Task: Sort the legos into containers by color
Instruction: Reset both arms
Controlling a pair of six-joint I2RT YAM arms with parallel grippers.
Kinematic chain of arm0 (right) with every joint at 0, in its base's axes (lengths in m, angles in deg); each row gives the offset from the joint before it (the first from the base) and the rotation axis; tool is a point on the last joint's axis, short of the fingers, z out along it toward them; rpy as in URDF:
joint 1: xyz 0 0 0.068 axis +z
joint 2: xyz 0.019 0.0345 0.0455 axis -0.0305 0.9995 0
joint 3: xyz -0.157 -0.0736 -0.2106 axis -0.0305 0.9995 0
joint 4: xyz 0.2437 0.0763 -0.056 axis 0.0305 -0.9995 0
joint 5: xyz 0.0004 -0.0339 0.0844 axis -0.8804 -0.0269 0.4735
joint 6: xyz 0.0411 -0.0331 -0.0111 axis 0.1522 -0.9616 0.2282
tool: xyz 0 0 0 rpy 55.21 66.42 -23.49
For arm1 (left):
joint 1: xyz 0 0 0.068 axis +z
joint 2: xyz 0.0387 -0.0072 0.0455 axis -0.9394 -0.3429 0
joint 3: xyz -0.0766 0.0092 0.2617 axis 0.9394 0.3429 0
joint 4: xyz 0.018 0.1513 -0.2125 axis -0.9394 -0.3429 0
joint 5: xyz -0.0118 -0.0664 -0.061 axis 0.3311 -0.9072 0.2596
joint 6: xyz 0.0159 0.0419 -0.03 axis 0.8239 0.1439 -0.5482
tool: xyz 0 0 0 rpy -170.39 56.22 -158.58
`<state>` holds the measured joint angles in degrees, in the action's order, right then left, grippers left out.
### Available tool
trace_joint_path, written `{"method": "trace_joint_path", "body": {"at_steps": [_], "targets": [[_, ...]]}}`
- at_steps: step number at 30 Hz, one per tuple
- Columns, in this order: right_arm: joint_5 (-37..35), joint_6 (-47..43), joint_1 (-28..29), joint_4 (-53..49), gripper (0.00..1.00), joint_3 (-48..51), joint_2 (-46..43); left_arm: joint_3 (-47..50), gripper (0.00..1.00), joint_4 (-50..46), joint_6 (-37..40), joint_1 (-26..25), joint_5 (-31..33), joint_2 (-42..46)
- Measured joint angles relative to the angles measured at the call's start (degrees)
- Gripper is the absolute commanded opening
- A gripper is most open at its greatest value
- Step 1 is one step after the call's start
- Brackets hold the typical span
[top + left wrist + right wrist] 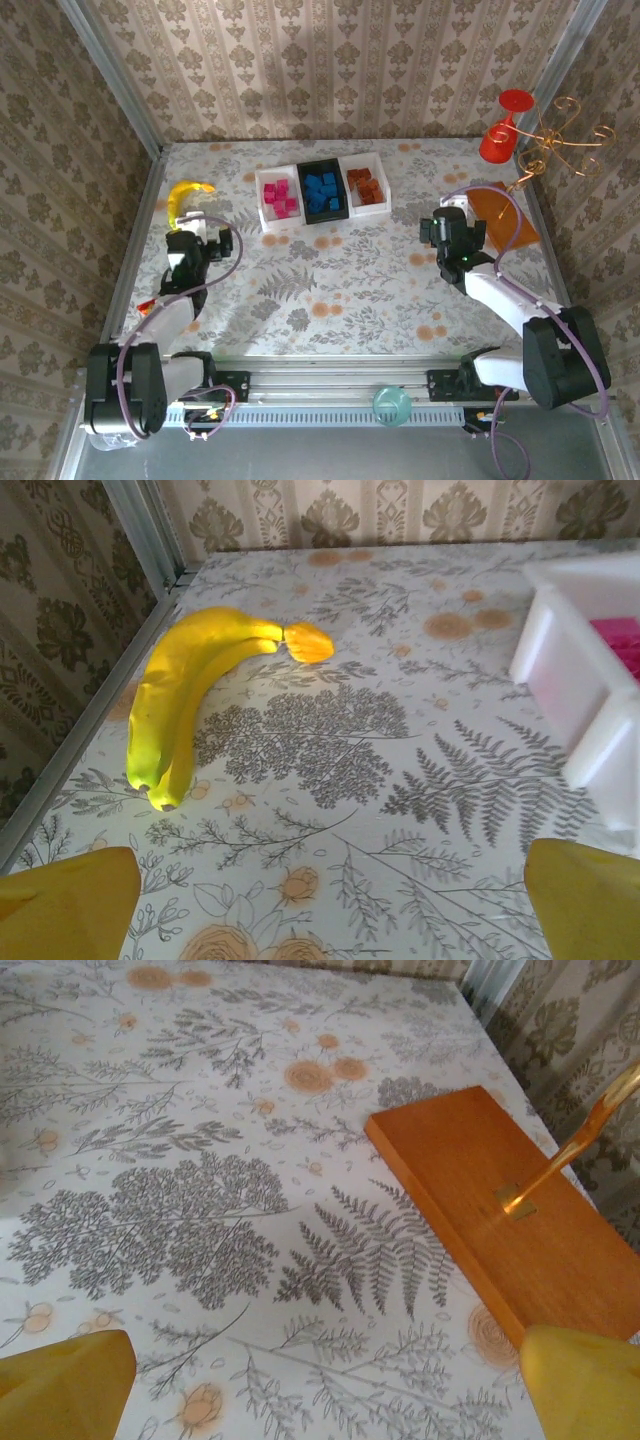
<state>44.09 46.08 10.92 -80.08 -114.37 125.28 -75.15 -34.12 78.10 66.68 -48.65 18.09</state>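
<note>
Orange plate (510, 1210) beside open pincer (330, 1380)

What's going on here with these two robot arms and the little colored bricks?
Two robot arms are over a table where small bricks lie sorted by color, and neither arm is handling them. The pink bricks lie in the left white tray, the blue bricks in the black tray, and the orange-brown bricks in the right white tray. Both pincers are open and hold nothing. The left pincer is near a banana, the right pincer near an orange wooden board.
</note>
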Motion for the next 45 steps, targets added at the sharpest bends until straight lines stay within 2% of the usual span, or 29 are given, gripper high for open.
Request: {"method": "trace_joint_path", "body": {"at_steps": [7, 17, 23, 27, 30, 45], "targets": [[4.85, -3.91, -3.30, 10.14, 1.00, 6.01, 2.23, 3.32, 1.00, 11.47, 1.95, 1.81, -1.22, -6.54], [11.72, -5.20, -6.10, 21.97, 1.00, 11.13, 2.73, 8.00, 1.00, 35.47, 1.42, 5.05, -5.14, -25.09], [15.50, -5.11, -7.13, 30.29, 1.00, 13.07, 4.09, 4.31, 1.00, 33.79, 1.36, 5.27, -8.31, -25.94], [18.47, -4.55, -9.11, 37.92, 1.00, 13.11, 12.11, 2.43, 1.00, 33.35, 1.36, 5.22, -8.76, -25.83], [20.24, -4.24, -10.05, 37.79, 1.00, 13.07, 15.45, 2.36, 1.00, 32.20, 1.36, 5.22, -8.59, -25.81], [21.33, -3.19, -10.40, 39.19, 1.00, 13.05, 15.45, 0.92, 1.00, 27.47, 1.77, 4.35, -9.01, -25.81]]}}
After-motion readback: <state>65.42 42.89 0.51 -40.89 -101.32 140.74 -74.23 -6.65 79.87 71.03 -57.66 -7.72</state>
